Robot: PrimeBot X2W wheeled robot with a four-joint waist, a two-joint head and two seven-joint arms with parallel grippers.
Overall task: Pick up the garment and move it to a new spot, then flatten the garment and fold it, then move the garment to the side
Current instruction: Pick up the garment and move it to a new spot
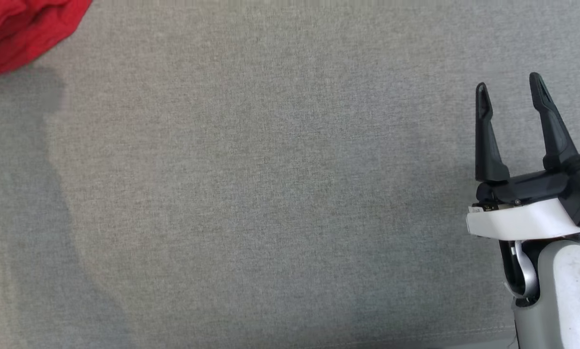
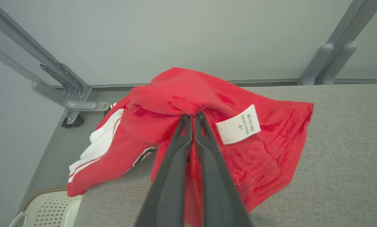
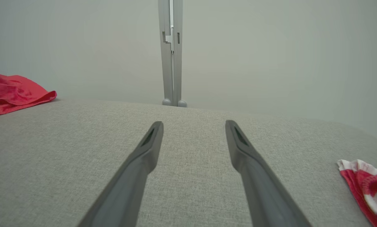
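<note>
Garment [image 1: 18, 34], red, bunched at 10 o'clock on the worktop [image 1: 270, 194], part hanging past its edge. My left hand [image 2: 193, 118] pinches one fold, fingers pressed together. My right hand [image 1: 509, 82] sits spread at 4 o'clock. Risk: thin pinch slips and the overhang's weight drags it floorward.

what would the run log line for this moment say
step: pickup | left pincer: shut on red garment, far left of grey table | right pincer: open, empty | fold: not yet done
</note>
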